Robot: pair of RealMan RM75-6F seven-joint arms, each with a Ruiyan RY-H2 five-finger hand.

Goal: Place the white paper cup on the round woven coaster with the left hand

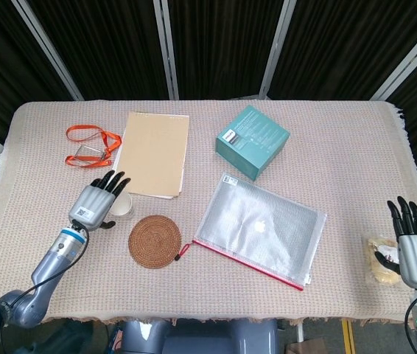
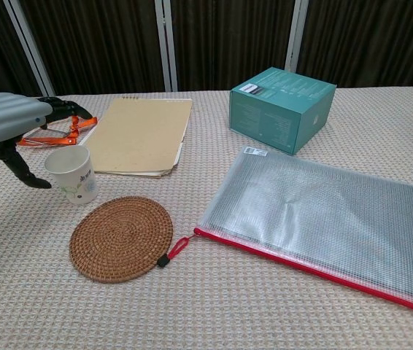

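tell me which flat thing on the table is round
The woven coaster, brown and circular, just in front of the cup. The tan folder and the clear zip pouch are both rectangular.

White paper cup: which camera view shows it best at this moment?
The chest view: the white paper cup stands fully visible, side and rim, beside the left hand. In the head view the left hand partly covers the cup.
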